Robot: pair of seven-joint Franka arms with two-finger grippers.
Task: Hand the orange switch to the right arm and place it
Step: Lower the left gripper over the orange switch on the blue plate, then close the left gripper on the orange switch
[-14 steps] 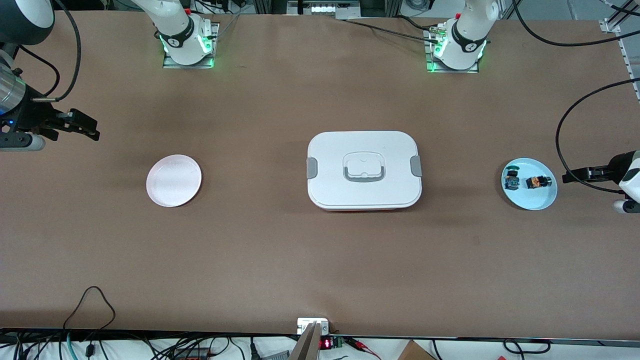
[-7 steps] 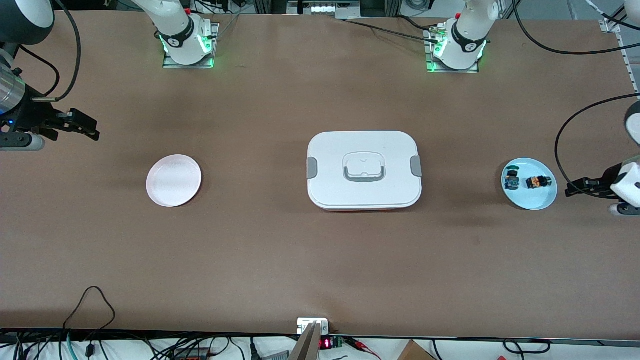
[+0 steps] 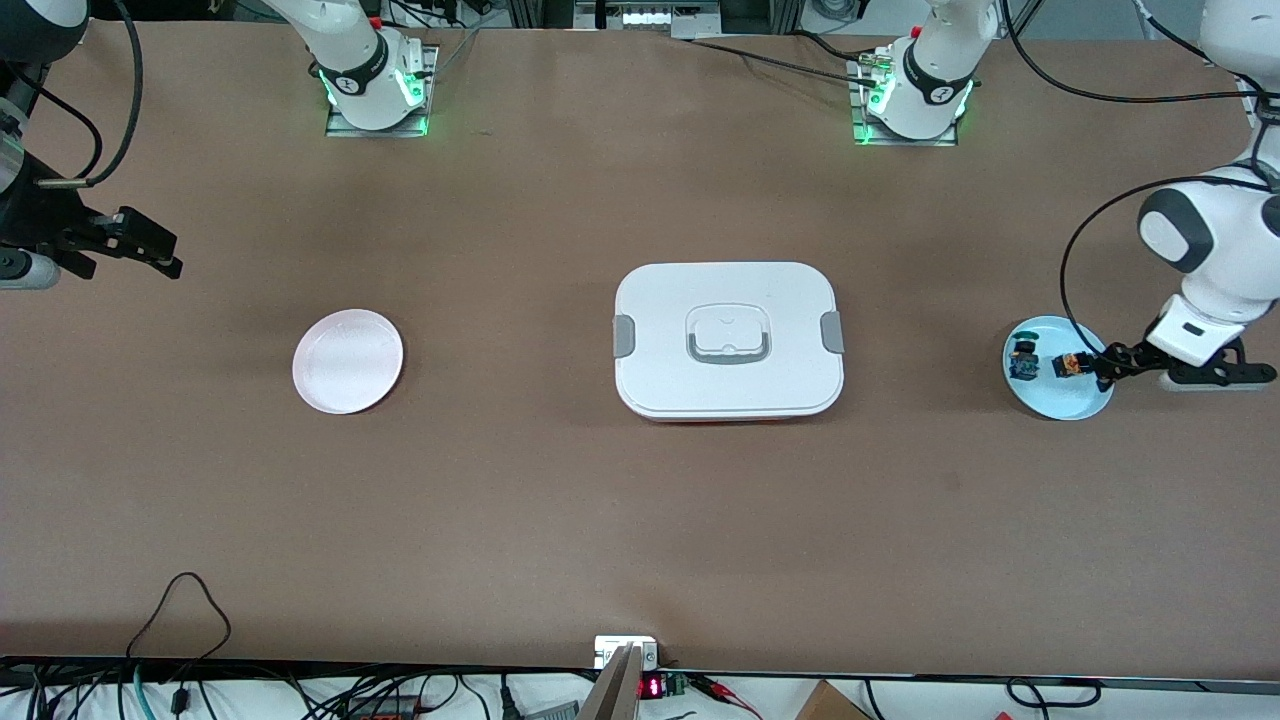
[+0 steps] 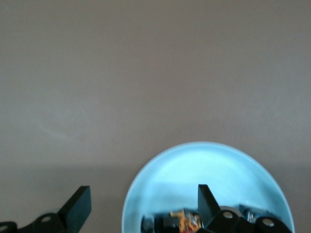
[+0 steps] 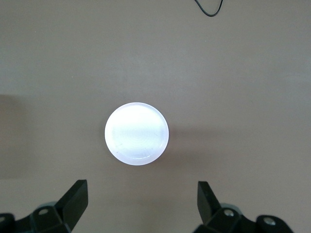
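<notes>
The orange switch lies on its side on a light blue plate at the left arm's end of the table, beside a green-teal capped switch. My left gripper is open and empty, low over the plate's rim right beside the orange switch. In the left wrist view the orange switch lies on the blue plate next to one finger of the left gripper. My right gripper is open and empty, up over the right arm's end of the table.
A pale pink plate lies toward the right arm's end; it also shows in the right wrist view, ahead of the right gripper. A white lidded box with grey clips stands mid-table.
My left arm has swung in from the table's end, bringing its gripper over the blue plate's rim beside the orange switch. My right gripper has shifted slightly toward its end of the table.
</notes>
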